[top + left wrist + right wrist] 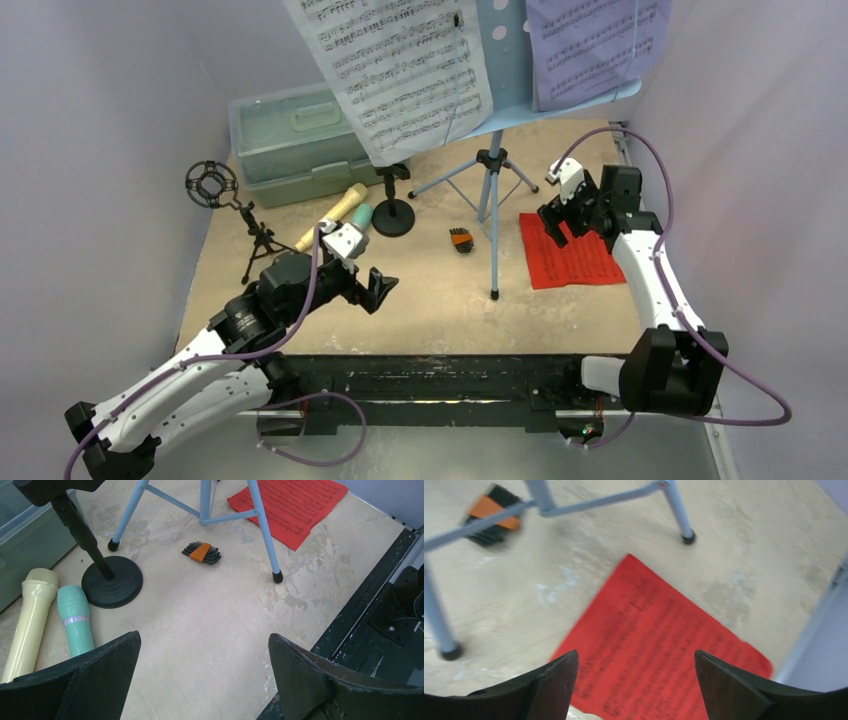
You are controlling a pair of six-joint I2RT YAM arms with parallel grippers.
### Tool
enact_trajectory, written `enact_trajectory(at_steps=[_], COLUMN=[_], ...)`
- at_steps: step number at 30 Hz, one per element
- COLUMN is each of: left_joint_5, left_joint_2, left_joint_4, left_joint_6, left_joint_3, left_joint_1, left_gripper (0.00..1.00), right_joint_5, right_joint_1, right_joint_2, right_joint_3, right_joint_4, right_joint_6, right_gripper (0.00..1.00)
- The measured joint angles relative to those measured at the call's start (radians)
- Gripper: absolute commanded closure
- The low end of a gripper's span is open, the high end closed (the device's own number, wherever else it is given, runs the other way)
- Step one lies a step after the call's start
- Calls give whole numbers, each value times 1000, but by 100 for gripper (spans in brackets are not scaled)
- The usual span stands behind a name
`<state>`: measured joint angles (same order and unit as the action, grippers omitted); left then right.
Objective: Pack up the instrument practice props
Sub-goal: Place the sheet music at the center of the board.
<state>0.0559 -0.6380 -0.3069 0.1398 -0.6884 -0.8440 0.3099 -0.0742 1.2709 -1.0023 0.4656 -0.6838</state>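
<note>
Right gripper [634, 657] wide open, empty, over red music sheet [575, 262] flat on counter [430, 290]. Risk: paper slides or crumples on pinch; music rack leg [493, 240] nearby could get bumped. Left gripper [204, 637] open, empty, near tan microphone [30, 615].

On the worktop [440, 300], the music rack [491, 175] stands centre; case [285, 145] behind-left, microphones [338, 212] left of the round-base holder [393, 216], tripod holder [258, 238] far left, sheet [575, 262] lying right.

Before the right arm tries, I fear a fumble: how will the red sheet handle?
The red sheet lies flat on the table, so probably thin and hard to pinch. Lifted by an edge, it would likely droop; pushed, it may slide.
</note>
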Motion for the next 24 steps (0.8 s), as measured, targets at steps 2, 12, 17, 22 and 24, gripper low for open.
enact_trajectory(at_steps=[2,12,17,22,24], left_joint_5=[0,-1,-11,-26,-31], left_joint_2=[4,53,117,157,161], left_joint_4=[3,19,58,97,105], left_joint_6=[10,68,106,143,159], left_joint_3=[0,28,69,97,97], left_joint_1=[5,6,6,6,6], left_gripper=[0,0,0,0,0], right_joint_5=[77,389,471,508,521], right_joint_1=[0,0,0,0,0], right_joint_2=[-29,-217,-264,-266,-262], right_joint_3=[1,97,136,143,143], right_joint_4=[63,127,128,135,146], right_joint_6=[16,80,77,61,48], right_gripper=[10,8,7,1,1])
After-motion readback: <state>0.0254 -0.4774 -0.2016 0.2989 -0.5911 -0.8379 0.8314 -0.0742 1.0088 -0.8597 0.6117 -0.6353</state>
